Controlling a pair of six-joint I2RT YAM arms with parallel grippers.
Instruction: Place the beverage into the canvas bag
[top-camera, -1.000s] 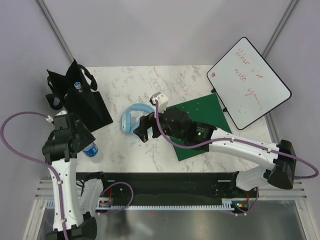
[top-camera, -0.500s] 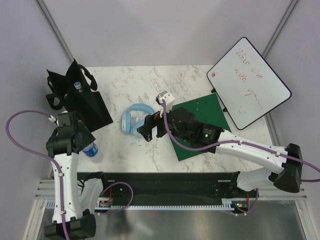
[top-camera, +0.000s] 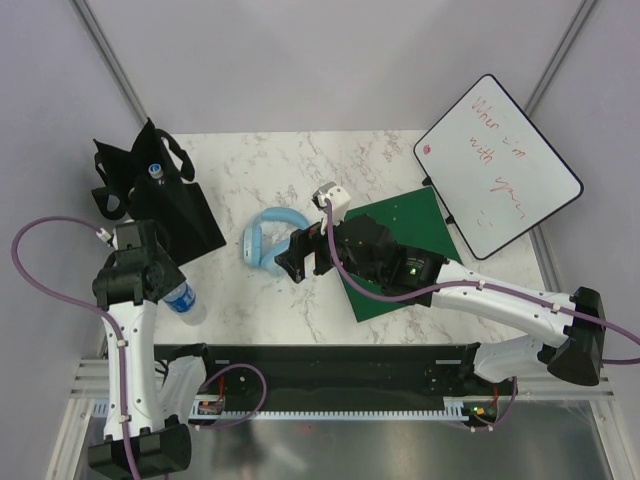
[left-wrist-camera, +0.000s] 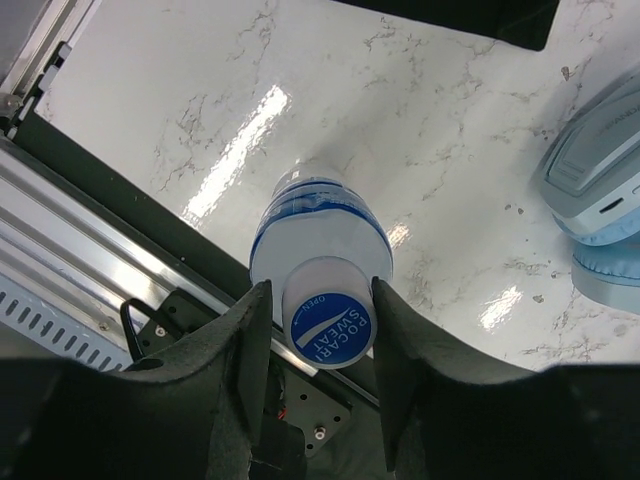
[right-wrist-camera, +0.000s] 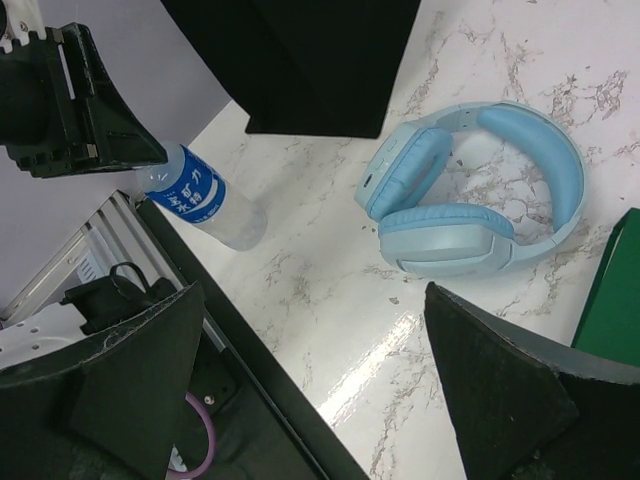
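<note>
The beverage is a clear Pocari Sweat bottle with a blue label, standing upright near the table's front left edge. My left gripper is part open around its blue cap end; in the left wrist view the fingers flank the cap of the bottle. The black canvas bag lies at the far left with its handles spread, and another bottle's cap shows in its mouth. My right gripper is open and empty over the table's middle; its view shows the bottle and the bag.
Light blue headphones lie mid-table, just left of my right gripper. A green board lies under the right arm. A whiteboard leans at the far right. A black rail runs along the table's front edge.
My right gripper shifted slightly right, away from the headphones. My left arm moved a little down toward the bottle's cap. The bag has not moved.
</note>
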